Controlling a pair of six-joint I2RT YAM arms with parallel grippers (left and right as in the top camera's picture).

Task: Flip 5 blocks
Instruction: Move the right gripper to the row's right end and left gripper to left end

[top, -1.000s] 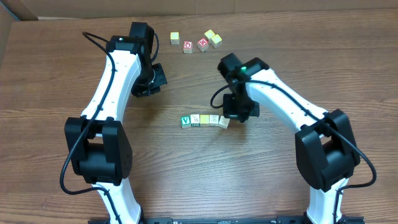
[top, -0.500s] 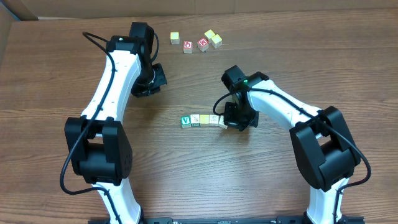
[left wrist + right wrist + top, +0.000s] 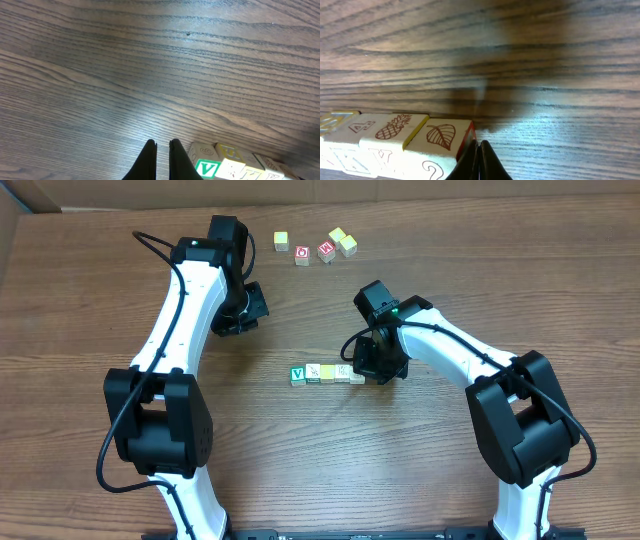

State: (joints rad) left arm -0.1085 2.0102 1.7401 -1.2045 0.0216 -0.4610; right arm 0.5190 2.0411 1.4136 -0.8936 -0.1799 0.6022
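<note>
Closed and empty, the right end effector [image 3: 479,151] meets the end of the block row [image 3: 328,373]; the left end effector [image 3: 162,149], fingers almost together and empty, sits well apart.

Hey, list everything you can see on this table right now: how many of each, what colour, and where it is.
green-lettered V wooden block: 1, green and white, left end of the row at table centre
pale wooden picture blocks: 4, cream and yellow, rest of that row
red-faced wooden blocks: 2, red and white, far cluster
yellowish wooden blocks: 3, pale yellow, same far cluster
wood-grain table: 1, brown, under everything
cardboard wall: 1, tan, along the far edge
left gripper: 1, black on a white arm, fingers close together, empty, over bare table
right gripper: 1, black on a white arm, shut, tip at the row's right end
</note>
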